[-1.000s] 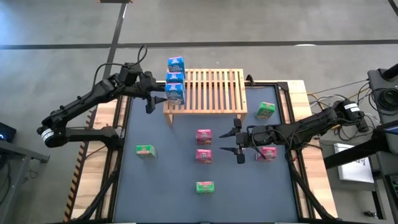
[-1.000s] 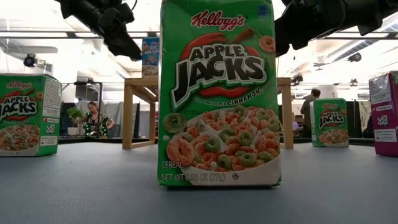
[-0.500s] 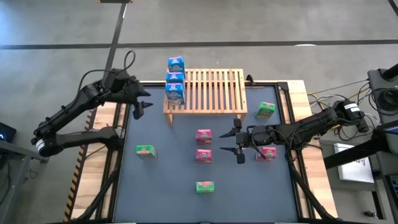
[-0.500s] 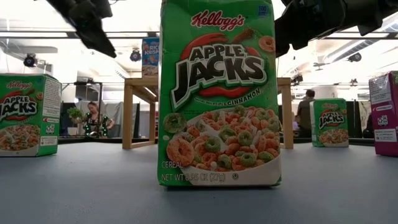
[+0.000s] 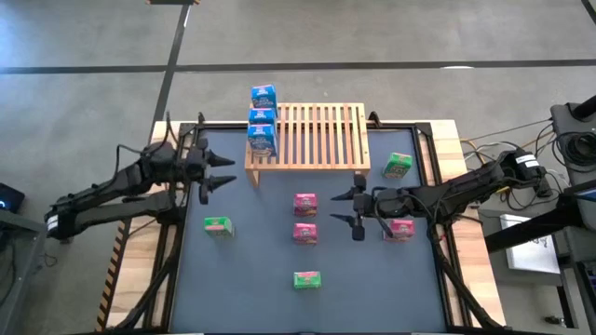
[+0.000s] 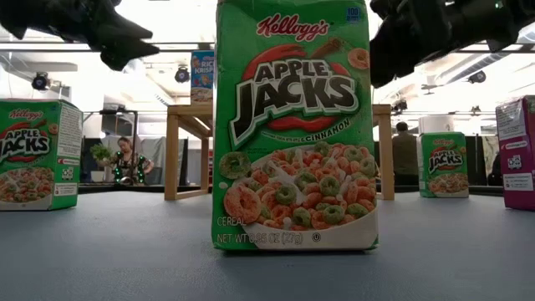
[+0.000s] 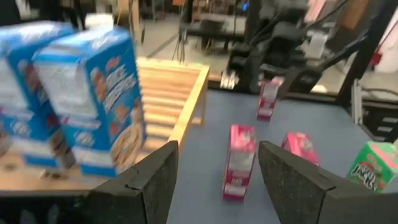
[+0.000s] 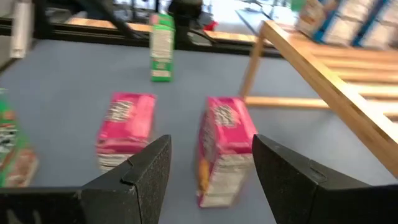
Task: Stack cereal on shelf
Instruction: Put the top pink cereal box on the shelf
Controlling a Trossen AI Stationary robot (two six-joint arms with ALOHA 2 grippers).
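Cereal: 3 blue boxes (image 5: 262,119) on the shelf (image 5: 317,135), 3 pink (image 5: 304,203) and 3 green (image 5: 217,224) left on the table; left gripper (image 5: 212,172) and right gripper (image 5: 354,208) spread, empty.

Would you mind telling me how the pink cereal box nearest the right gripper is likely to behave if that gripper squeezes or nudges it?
The pink box stands upright on a narrow base, so a sideways nudge would probably tip it. It looks like thin cardboard, so a hard squeeze may dent it. Being small, it is likely light and may slide on the smooth tabletop. The right gripper is open.
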